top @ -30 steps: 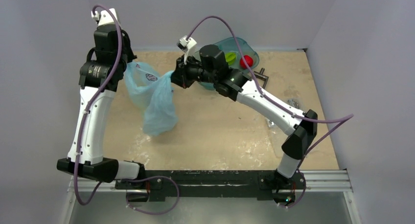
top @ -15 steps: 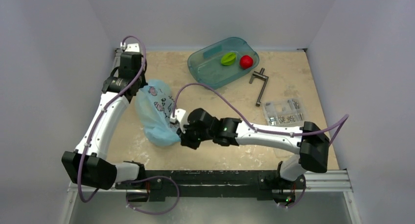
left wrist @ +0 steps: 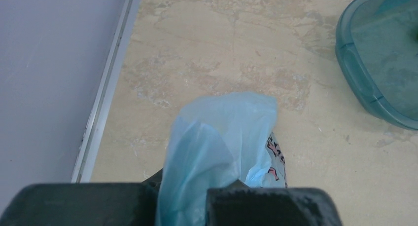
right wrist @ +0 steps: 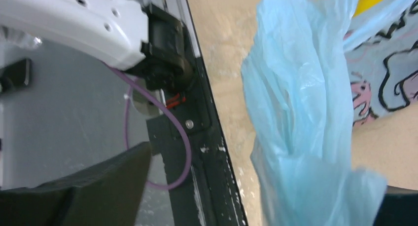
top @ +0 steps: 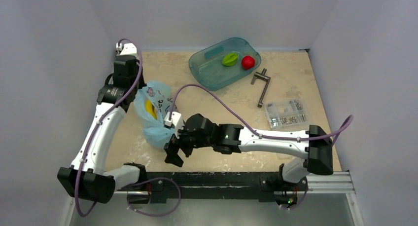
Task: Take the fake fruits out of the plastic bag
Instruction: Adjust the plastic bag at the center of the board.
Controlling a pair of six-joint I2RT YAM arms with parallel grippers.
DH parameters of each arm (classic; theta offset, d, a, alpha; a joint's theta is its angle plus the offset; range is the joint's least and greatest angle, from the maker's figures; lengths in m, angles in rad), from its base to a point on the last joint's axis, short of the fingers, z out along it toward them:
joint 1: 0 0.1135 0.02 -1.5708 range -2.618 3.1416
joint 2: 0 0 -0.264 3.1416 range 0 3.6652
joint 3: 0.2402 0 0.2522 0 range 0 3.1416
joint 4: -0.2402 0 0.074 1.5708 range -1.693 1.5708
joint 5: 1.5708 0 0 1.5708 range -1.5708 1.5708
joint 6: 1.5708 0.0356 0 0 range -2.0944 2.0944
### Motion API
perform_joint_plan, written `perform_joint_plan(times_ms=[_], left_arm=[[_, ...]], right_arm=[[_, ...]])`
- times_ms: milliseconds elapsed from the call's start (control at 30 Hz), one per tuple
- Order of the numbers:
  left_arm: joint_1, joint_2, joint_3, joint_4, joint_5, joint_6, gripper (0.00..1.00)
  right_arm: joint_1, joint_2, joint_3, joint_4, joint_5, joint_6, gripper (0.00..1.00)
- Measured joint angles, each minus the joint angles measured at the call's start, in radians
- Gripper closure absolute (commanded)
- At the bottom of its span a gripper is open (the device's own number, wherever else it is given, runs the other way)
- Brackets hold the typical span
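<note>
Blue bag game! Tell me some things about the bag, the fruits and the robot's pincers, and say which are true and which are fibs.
1. The left pincer is pinching the plastic bag. True.
2. The banana lies out on the bare table. False: it is inside the bag, and its yellow shows at the opening.
3. The green fruit and the red fruit sit in the teal tray. True.
4. The right pincer is squeezed shut. False: its jaws are wide open at the bag's near end.
</note>
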Motion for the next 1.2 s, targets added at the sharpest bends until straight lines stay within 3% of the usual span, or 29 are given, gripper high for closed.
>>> perform_joint_plan(times_ms=[267,433,600,733,967,1100,1200], left_arm=[[0.002,-0.013,-0.002,0.008,0.072,0.006,1.0],[0.002,-0.024,-0.003,0.01,0.096,0.006,1.0],[0.002,-0.032,-0.011,0.011,0.106,0.008,1.0],[0.002,-0.034,-0.014,0.015,0.109,0.016,1.0],[0.002,-0.035,-0.014,0.018,0.121,0.024,1.0],[0.002,-0.035,-0.014,0.021,0.124,0.025,1.0],[0.002,-0.035,-0.014,0.023,0.131,0.025,1.0]], right_arm=[[-0.018,-0.117,0.012,0.08,0.099,0.101,0.01],[-0.095,-0.151,0.028,0.092,0.184,0.134,0.01],[-0.224,-0.072,0.111,0.086,0.162,0.179,0.01],[-0.268,0.074,0.272,0.081,0.11,0.196,0.01],[-0.253,0.28,0.452,0.048,0.123,0.185,0.13],[-0.253,0.351,0.427,0.064,0.14,0.183,0.33],[-0.253,0.402,0.417,0.088,0.141,0.188,0.43]])
